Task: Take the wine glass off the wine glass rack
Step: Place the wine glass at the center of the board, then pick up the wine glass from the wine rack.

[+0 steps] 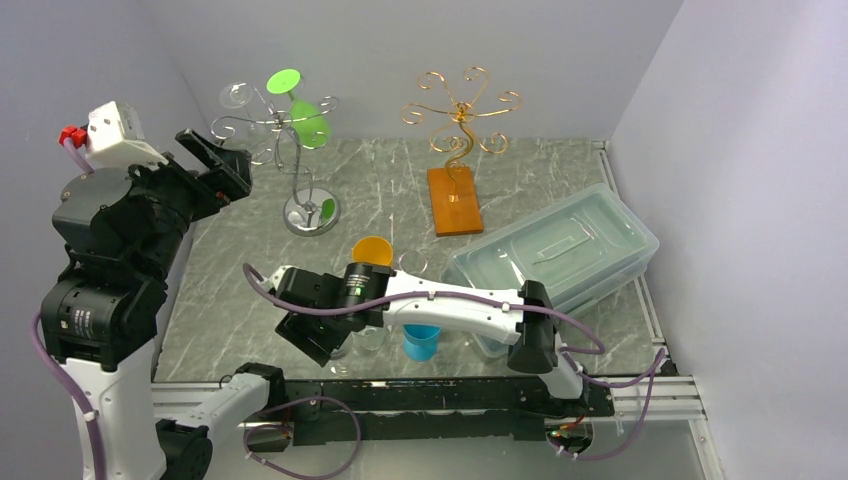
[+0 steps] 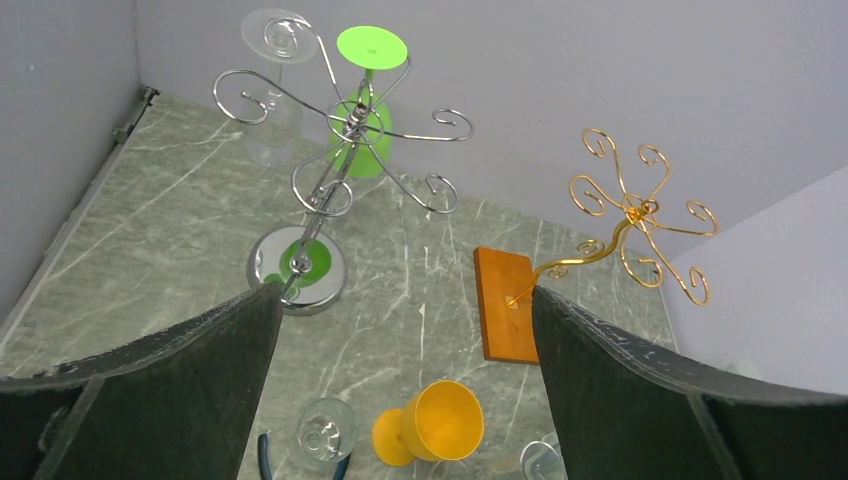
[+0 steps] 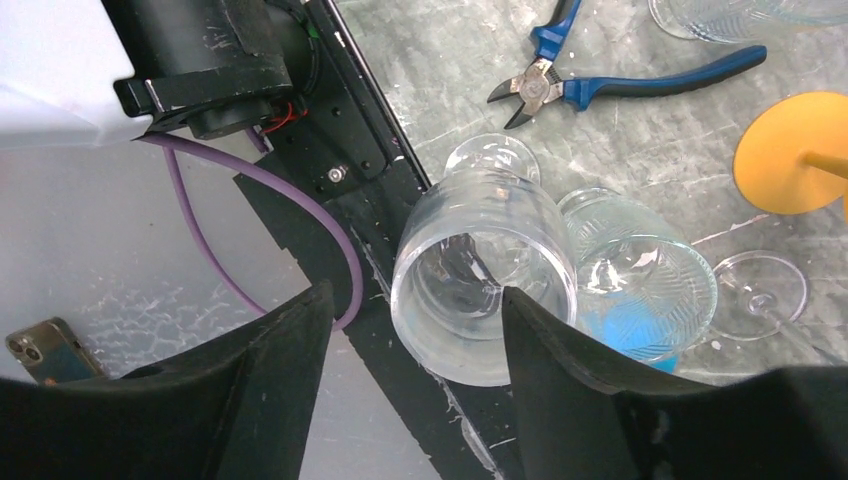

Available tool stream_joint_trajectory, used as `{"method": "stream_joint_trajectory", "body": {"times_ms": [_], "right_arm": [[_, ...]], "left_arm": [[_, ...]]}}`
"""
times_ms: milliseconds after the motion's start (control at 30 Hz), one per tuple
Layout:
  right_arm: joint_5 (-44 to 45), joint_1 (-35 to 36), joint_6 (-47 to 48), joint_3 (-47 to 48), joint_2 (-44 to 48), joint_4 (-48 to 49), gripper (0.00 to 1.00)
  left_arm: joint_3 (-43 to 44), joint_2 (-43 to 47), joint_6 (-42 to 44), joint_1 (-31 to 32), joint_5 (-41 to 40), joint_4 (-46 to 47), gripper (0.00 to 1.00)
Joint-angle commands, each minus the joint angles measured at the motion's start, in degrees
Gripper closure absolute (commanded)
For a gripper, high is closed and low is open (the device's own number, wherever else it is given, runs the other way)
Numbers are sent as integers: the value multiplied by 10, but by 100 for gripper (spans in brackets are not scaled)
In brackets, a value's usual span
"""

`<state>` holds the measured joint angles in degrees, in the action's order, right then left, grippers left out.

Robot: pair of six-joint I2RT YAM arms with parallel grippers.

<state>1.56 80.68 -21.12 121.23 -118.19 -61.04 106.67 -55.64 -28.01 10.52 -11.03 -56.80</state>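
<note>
Green wine glass [image 1: 308,124] hangs upside down by its foot from the silver rack [image 1: 311,212], back left on the table [image 1: 400,190]. It is probably light, slick and breakable, so grip the bowl gently. Left claw [image 2: 405,295] gapes wide, empty, facing it. Right claw [image 3: 415,295] stands parted around a clear glass [image 3: 485,290] near the front edge.

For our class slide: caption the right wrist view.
Right hand open above a clear wine glass; second glass and blue pliers nearby.
</note>
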Motion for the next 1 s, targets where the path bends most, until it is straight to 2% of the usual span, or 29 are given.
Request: {"method": "stream_joint_trajectory", "body": {"times_ms": [0, 167, 367, 433, 700, 967], "right_arm": [[15, 2, -6, 8, 31, 12, 32], [15, 1, -11, -11, 77, 36, 21], [48, -4, -11, -38, 154, 73, 9], [51, -16, -14, -57, 180, 87, 1], [23, -107, -32, -173, 302, 148, 0], [34, -155, -49, -266, 399, 173, 0]], "left_arm": [[-1, -5, 12, 0, -17, 24, 1], [9, -19, 18, 0, -33, 26, 1], [28, -59, 37, 0, -93, 36, 1], [38, -84, 43, 0, -114, 43, 1], [131, -228, 77, -9, -167, 54, 1], [269, -383, 72, -95, -97, 38, 1]]}}
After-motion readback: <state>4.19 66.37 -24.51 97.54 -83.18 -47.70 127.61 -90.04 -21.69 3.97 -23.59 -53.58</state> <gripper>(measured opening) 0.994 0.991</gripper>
